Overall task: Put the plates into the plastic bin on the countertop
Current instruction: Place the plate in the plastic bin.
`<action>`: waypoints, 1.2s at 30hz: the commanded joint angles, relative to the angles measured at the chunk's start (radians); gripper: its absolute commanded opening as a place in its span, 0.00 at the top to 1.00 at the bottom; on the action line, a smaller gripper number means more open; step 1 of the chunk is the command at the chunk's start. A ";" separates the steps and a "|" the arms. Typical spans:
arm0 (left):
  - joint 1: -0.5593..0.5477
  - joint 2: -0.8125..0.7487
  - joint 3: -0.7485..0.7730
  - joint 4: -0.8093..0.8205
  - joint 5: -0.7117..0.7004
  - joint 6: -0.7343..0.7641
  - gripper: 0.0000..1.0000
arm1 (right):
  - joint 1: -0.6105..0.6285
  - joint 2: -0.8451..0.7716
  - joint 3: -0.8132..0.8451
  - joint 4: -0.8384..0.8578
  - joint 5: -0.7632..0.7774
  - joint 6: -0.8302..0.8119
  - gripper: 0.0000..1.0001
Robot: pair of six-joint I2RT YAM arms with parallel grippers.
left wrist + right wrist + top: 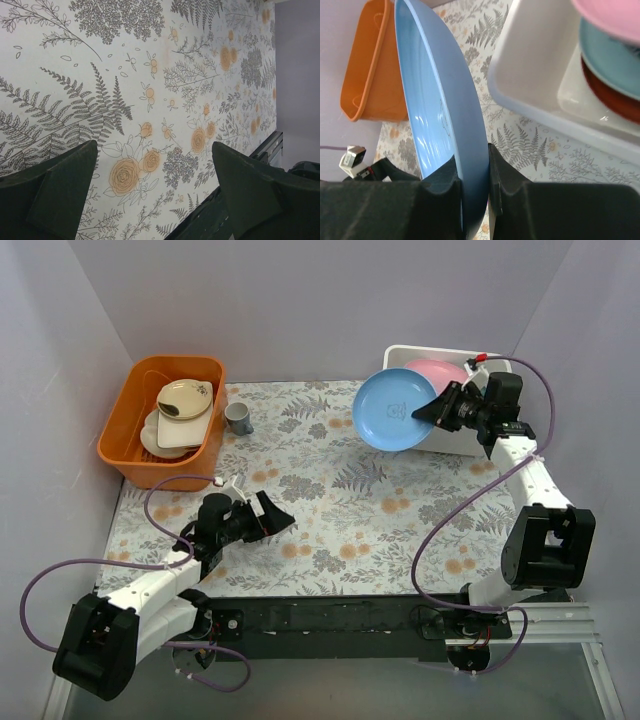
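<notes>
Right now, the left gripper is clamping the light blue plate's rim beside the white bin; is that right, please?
Not quite: the right gripper clamps the light blue plate by its rim beside the white bin, as the right wrist view shows.

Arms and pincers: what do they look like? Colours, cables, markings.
The left arm and right arm both have white links between blocky black joint housings. A thin purple cable loops loosely off each. The left pincer and right pincer have matte black, wedge-shaped fingers with a rough surface. No readable markings.
</notes>
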 commanded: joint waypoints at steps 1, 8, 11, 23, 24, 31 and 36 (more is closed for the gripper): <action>-0.005 -0.023 -0.019 0.025 0.000 -0.007 0.02 | -0.047 0.019 0.106 0.033 -0.022 0.022 0.99; -0.003 0.026 -0.021 0.065 0.017 -0.007 0.02 | -0.092 0.037 0.155 0.046 0.000 0.060 0.99; -0.005 0.046 -0.015 0.075 0.025 -0.003 0.02 | -0.112 0.057 0.160 0.062 0.001 0.072 0.99; -0.006 0.015 -0.041 0.062 0.014 -0.003 0.02 | -0.167 0.105 0.199 0.139 0.136 0.132 0.99; -0.007 0.012 -0.044 0.062 0.010 -0.004 0.02 | -0.170 0.109 0.202 0.151 0.147 0.137 0.99; -0.007 -0.004 -0.048 0.046 -0.001 -0.003 0.02 | -0.192 0.201 0.288 0.188 0.210 0.191 0.99; -0.007 0.003 -0.042 0.028 -0.018 0.011 0.02 | -0.201 0.241 0.316 0.214 0.224 0.217 0.99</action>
